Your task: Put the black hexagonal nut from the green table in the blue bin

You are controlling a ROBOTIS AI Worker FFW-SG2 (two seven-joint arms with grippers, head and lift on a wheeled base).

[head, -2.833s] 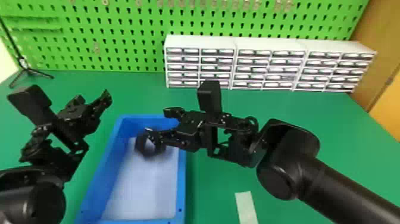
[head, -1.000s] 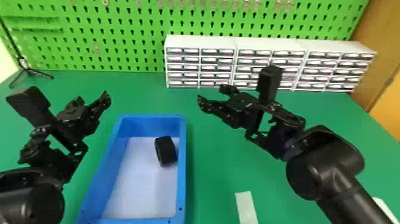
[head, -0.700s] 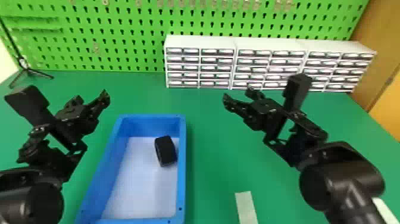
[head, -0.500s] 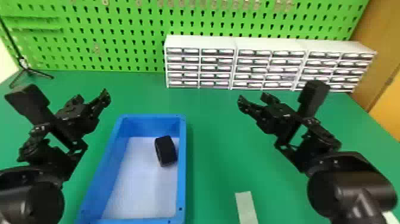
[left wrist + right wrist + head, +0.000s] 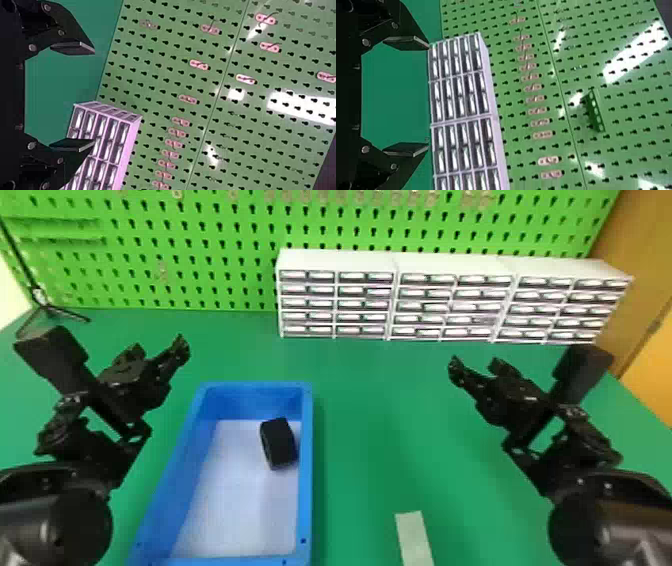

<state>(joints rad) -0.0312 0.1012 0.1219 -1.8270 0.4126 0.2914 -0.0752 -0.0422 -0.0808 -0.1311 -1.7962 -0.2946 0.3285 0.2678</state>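
A blue bin [image 5: 307, 470] and pale strip [image 5: 414, 538] lie on the green table [image 5: 370, 405]. Drawers [image 5: 335, 303] stand along its back edge, a tripod [image 5: 46, 308] near its back-left corner.

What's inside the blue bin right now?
The black hexagonal nut lies in the blue bin, near its right wall. The bin floor directly under the nut is covered, so I can't see it.

No text, label, brand, number or sign can be read on anything here.
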